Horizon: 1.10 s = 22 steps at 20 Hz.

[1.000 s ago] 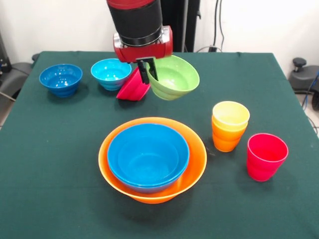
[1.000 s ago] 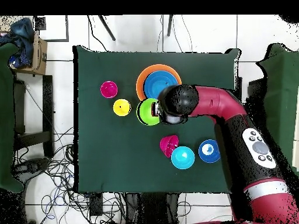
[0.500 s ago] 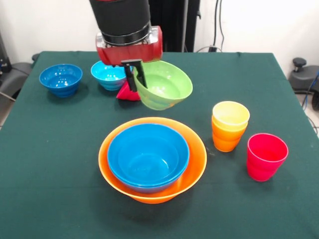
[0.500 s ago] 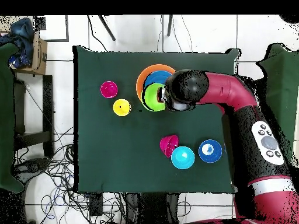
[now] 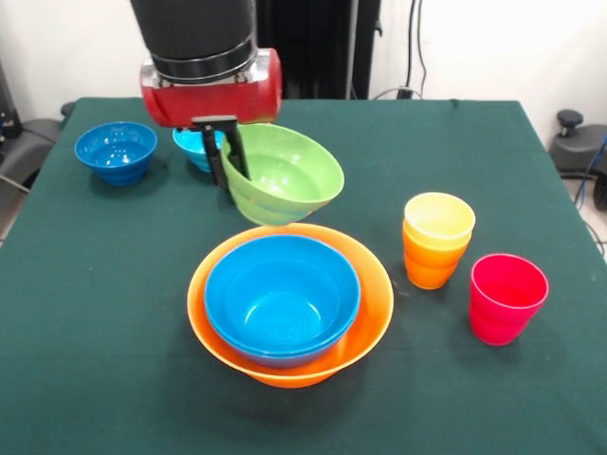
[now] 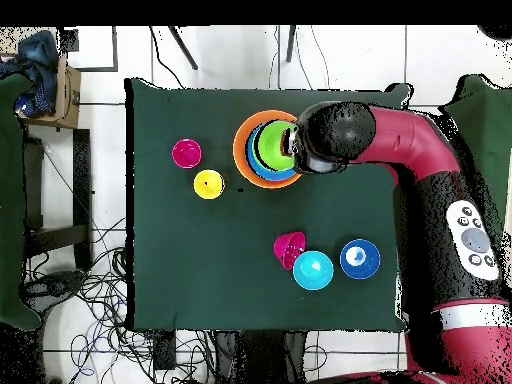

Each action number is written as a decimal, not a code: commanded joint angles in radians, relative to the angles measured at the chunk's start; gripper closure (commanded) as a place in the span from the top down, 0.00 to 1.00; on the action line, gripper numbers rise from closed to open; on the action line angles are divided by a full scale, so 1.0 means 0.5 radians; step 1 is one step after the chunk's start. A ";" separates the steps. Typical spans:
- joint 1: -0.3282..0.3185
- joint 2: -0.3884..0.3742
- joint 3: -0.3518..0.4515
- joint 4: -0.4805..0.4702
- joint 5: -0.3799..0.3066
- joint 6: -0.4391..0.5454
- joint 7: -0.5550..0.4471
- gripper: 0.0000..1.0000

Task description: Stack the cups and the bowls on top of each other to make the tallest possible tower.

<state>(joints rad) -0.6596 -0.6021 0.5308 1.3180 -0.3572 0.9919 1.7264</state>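
Gripper (image 5: 230, 156) clamps green bowl (image 5: 283, 176) by its rim, centre frame; glossy, light, rigid plastic, likely slippery, so rim pinch suits.

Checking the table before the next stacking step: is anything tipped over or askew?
Yes. In the overhead view a small pink bowl lies tipped on its side beside the light-blue bowl. The green bowl hangs tilted in the gripper.

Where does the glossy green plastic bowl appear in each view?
Front view: green plastic bowl upper centre, tilted, held in the gripper above the far rim of the large orange bowl.
Overhead view: green plastic bowl upper centre, over that same orange bowl.
Shared landmark: the orange bowl.
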 commanded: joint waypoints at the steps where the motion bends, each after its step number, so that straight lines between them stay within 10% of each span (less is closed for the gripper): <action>1: 0.030 0.186 0.064 -0.194 -0.013 0.094 -0.240 0.00; 22: 0.127 0.259 0.017 -0.419 -0.007 0.195 -0.155 0.00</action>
<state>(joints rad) -0.6355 -0.5199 0.5308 1.1568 -0.3568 0.9922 1.7264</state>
